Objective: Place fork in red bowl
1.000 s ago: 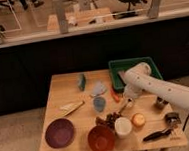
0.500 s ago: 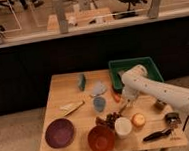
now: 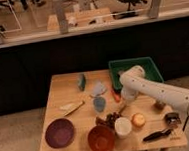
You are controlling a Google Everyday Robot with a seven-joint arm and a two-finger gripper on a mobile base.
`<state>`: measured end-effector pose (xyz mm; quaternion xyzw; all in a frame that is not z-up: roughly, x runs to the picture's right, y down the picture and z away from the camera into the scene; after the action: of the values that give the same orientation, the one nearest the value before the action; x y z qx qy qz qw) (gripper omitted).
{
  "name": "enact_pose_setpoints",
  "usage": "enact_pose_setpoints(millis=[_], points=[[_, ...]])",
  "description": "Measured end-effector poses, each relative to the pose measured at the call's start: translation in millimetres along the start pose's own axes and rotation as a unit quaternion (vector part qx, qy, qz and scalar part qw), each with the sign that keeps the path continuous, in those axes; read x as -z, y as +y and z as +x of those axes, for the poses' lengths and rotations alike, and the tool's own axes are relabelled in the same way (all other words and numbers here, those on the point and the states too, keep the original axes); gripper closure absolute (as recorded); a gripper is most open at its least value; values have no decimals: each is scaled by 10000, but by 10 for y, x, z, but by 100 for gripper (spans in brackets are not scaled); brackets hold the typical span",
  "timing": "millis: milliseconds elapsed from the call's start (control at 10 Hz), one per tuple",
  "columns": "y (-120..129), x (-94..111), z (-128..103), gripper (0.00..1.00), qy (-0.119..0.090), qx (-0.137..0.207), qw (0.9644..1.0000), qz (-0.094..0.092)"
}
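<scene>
The red bowl (image 3: 101,138) stands at the table's front edge, between a purple dish (image 3: 59,132) and a white cup (image 3: 123,127). My gripper (image 3: 124,103) hangs from the white arm (image 3: 139,83) over the middle right of the table, behind the white cup and above and right of the bowl. A slim pale stick (image 3: 121,109) slants down from the gripper toward the cup; it may be the fork, but I cannot tell whether the gripper holds it.
A green tray (image 3: 148,65) stands at the back right. An orange carrot-like stick (image 3: 115,94), two grey-blue pieces (image 3: 98,89), a green object (image 3: 81,81), a dark cluster (image 3: 109,120), an orange ball (image 3: 138,119) and a black-handled utensil (image 3: 156,134) lie around.
The arm has shifted slightly left and lower, bringing the gripper a little nearer the table's middle. The objects on the table have not moved.
</scene>
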<state>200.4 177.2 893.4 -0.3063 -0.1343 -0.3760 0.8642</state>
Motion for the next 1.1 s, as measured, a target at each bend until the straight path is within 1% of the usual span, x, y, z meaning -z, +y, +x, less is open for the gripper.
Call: enact_pose_setpoints(millis=[300,400,600,700,900,1100], points=[[9,14,-16,74,-26,3,10000,-8],[42,46,-28,78,-120,-6,9999,59],[90,298,6,95,-251,-44,9990,366],[113,470,21,100,-295,-75,9981,543],[199,815,69,100,-316,-170,9955,875],[299,1073,74,100,-333,-223,9930,1111]])
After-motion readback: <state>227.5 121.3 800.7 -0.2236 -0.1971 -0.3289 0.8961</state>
